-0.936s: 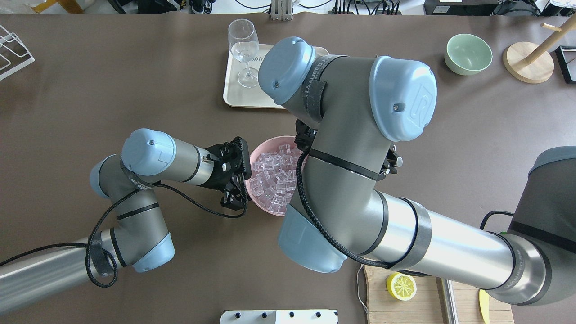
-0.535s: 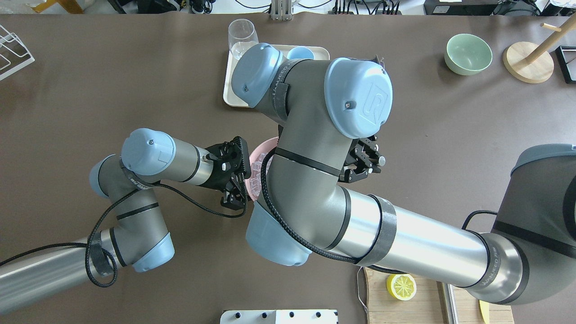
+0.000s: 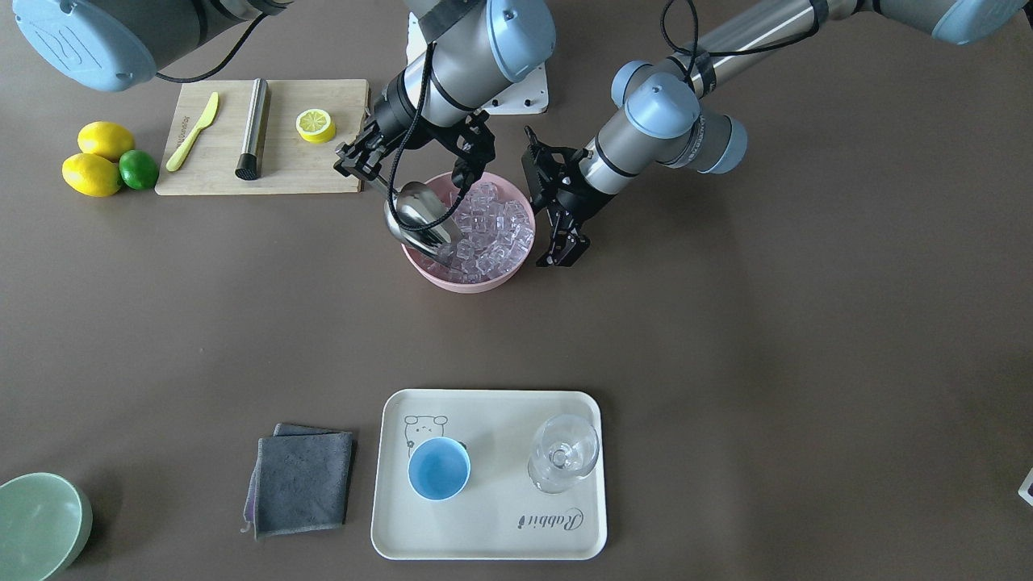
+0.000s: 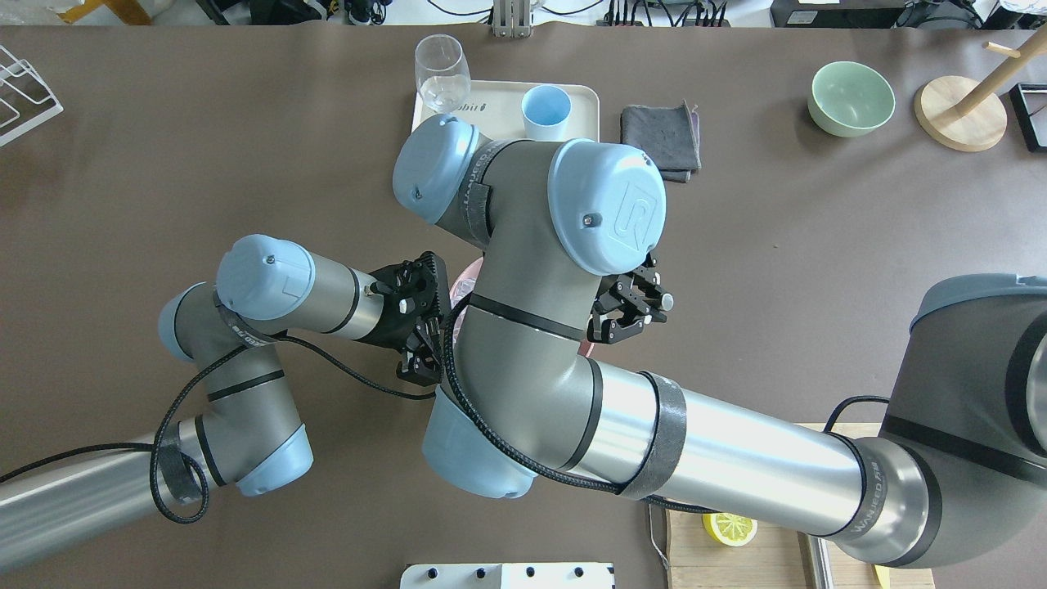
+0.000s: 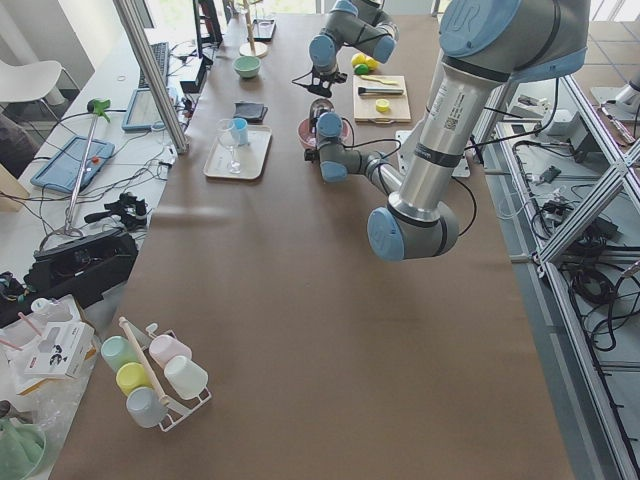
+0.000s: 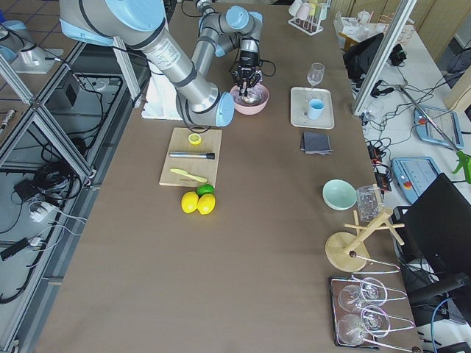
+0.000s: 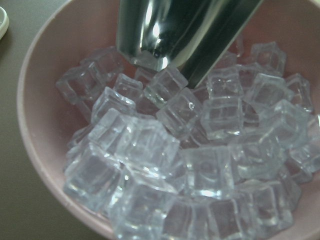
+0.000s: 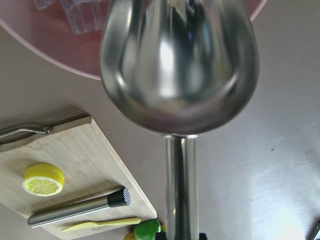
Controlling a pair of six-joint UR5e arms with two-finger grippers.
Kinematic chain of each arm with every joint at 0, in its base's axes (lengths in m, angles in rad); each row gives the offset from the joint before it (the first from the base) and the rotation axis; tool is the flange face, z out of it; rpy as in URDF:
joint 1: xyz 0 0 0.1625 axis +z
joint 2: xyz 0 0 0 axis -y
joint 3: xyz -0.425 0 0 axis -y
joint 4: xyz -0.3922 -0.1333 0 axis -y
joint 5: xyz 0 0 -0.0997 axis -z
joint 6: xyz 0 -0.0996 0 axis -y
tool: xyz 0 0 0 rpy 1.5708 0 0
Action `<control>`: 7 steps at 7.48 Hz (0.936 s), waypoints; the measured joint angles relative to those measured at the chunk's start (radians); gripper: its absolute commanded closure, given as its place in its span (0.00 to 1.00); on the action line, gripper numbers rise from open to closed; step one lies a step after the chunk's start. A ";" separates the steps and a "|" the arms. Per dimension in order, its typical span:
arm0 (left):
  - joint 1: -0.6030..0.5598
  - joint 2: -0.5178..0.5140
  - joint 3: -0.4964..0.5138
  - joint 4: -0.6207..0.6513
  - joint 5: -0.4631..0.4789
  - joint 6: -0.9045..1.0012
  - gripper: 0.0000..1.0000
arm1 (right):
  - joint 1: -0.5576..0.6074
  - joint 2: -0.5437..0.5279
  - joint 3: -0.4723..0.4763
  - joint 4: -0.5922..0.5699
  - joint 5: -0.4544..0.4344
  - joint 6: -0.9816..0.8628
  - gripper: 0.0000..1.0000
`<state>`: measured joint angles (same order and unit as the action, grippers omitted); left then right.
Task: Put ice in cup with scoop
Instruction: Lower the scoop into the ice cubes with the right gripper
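Observation:
My right gripper [image 3: 367, 165] is shut on the handle of the shiny steel scoop [image 3: 420, 216]. The scoop tilts down into a pink bowl [image 3: 464, 282] heaped with clear ice cubes [image 3: 492, 230]. Its front lip rests on the ice at the bowl's edge nearest the cutting board. Its trough looks empty. The left wrist view shows the scoop [image 7: 185, 35] touching the ice [image 7: 200, 165]. My left gripper [image 3: 561, 246] hangs just beside the bowl's opposite side, apart from it, and looks open and empty. The light-blue cup [image 3: 438, 469] stands empty on a cream tray [image 3: 492, 532].
A clear stemmed glass [image 3: 562, 452] stands on the tray beside the cup. A grey cloth [image 3: 303, 476] lies next to the tray. A cutting board [image 3: 299, 169] holds a steel rod [image 3: 254, 125], a half lemon and a knife. A pale-green bowl [image 3: 36, 524] sits at a corner.
My right arm has swung left in the overhead view. It now covers the pink bowl and uncovers the cup and cloth. The left arm has barely shifted.

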<state>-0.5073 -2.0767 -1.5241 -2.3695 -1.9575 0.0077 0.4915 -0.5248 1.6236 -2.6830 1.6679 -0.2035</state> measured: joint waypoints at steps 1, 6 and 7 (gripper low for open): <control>0.000 0.000 0.000 0.000 -0.001 0.000 0.02 | -0.005 -0.001 -0.004 0.013 -0.003 0.002 1.00; 0.000 0.001 -0.001 0.000 -0.001 -0.018 0.02 | -0.013 -0.128 0.087 0.146 -0.006 0.007 1.00; 0.000 0.001 -0.001 0.000 -0.001 -0.027 0.02 | -0.013 -0.167 0.110 0.191 -0.006 0.007 1.00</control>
<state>-0.5073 -2.0756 -1.5248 -2.3700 -1.9589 -0.0190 0.4787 -0.6917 1.7335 -2.4923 1.6623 -0.1960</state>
